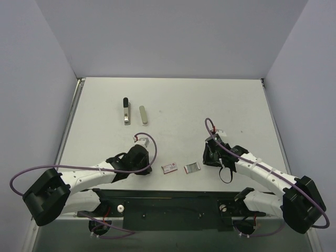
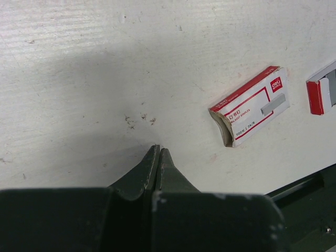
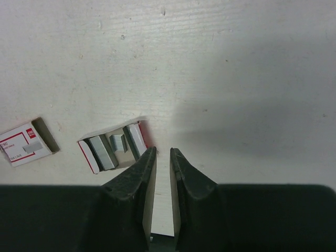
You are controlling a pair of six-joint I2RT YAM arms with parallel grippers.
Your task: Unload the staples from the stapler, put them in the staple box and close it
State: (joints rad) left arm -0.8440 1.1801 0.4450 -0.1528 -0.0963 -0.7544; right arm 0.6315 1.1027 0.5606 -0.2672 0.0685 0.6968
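Top external: stapler (image 1: 126, 111) lies well beyond both tools (left tool (image 2: 158, 151) pinched shut, right tool (image 3: 163, 153) barely parted, both empty).

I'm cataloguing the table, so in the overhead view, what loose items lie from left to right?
stapler → pale bar → red box → open tray

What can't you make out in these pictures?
- Top view: the stapler is too small to show whether it is still loaded.
- Top view: the pale piece beside it is too small to identify.
- Left wrist view: the open tray is cut off by the right edge.
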